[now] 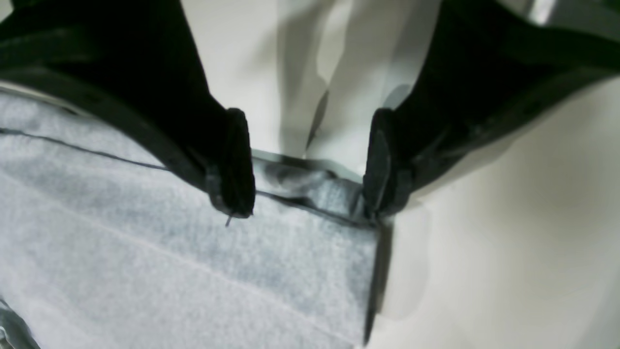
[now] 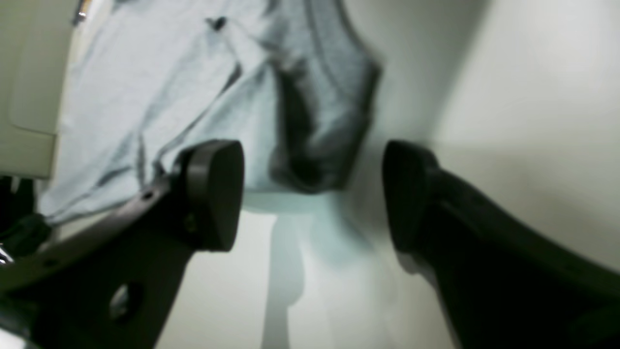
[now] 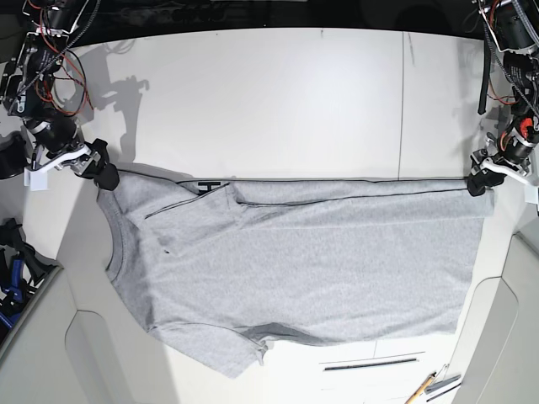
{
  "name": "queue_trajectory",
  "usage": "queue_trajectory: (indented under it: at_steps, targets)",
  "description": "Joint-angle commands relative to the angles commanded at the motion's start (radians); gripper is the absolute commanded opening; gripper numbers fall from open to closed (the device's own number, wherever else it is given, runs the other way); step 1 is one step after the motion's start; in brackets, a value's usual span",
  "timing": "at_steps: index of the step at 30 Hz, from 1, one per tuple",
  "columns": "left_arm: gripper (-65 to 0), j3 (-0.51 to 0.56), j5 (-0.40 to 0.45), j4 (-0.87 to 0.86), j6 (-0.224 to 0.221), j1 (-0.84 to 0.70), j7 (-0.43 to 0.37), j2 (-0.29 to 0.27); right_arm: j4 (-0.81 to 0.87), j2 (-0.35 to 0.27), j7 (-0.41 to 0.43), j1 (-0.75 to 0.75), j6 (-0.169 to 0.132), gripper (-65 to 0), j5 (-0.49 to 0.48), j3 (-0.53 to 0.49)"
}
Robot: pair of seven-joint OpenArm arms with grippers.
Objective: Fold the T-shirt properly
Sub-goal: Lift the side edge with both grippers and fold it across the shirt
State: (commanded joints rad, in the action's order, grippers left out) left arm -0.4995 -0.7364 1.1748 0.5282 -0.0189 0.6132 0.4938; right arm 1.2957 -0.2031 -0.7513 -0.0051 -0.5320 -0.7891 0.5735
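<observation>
The heather-grey T-shirt (image 3: 295, 261) lies flat on the white table (image 3: 278, 101), doubled over with a straight fold along its far edge. Its neck side is toward the left and its hem toward the right. My left gripper (image 1: 310, 191) is open, down at the far hem corner (image 1: 315, 182). One fingertip (image 1: 237, 189) rests on the cloth, and the other stands at the corner's edge. In the base view this left gripper (image 3: 480, 183) is at the right. My right gripper (image 2: 310, 194) is open and holds nothing, just short of the bunched shoulder cloth (image 2: 319, 121). In the base view the right gripper (image 3: 103, 173) is at the left.
A sleeve (image 3: 227, 353) pokes out at the shirt's near edge. Pale raised panels (image 3: 59, 353) flank the table's near corners. A pen and small tools (image 3: 429, 387) lie at the bottom right. Cables and arm bases (image 3: 42, 59) fill the far corners.
</observation>
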Motion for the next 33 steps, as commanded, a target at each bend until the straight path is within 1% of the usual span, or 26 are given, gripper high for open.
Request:
queue_trajectory:
  at_steps: [2,3,5,6,11,13,16,20,23,28,33]
  targets:
    - [-25.7,0.000,0.004,0.000,-0.001,0.000,-0.011,0.007,0.000,0.014,0.003,0.003,0.000,-20.4,0.000,0.000]
    - [-25.7,0.000,-0.002,0.001,0.008,0.002,-0.010,0.015,0.000,0.018,0.003,0.006,0.000,-20.5,0.004,0.000]
    - [-25.7,-0.001,-0.034,0.007,0.048,0.002,-0.011,0.037,0.000,0.017,0.003,0.010,0.001,-20.5,0.015,0.000]
    - [-25.7,-0.004,-0.039,0.011,0.053,0.002,-0.010,0.045,0.000,0.017,0.003,0.011,0.001,-20.5,0.021,0.000]
    - [-25.7,-0.079,-0.059,0.019,0.047,0.002,-0.009,0.052,0.000,0.015,0.003,0.010,0.000,-20.5,0.022,0.000]
    - [-25.7,-0.074,-0.059,0.013,0.024,0.001,0.004,0.051,0.000,0.016,0.003,0.010,0.000,-20.5,0.020,0.000]
    - [-25.7,-0.068,-0.060,-0.021,-0.005,0.002,-0.008,0.040,0.000,0.016,0.003,0.011,0.000,-20.4,0.010,0.000]
    - [-25.7,-0.067,-0.098,-0.082,-0.005,0.003,-0.014,0.035,0.000,0.016,0.003,0.013,0.000,-20.4,0.011,0.000]
    - [-25.7,-0.067,-0.098,-0.111,-0.002,0.003,-0.019,0.026,0.000,0.016,0.003,0.013,0.001,-20.5,0.010,0.000]
    - [-25.7,-0.067,-0.105,-0.113,0.004,0.005,-0.019,-0.009,0.000,0.021,0.004,0.014,0.000,-20.5,0.002,-0.008]
    - [-25.7,-0.046,-0.106,-0.113,0.008,0.005,-0.035,-0.028,0.000,0.024,0.040,0.016,0.001,-20.5,0.004,-0.054]
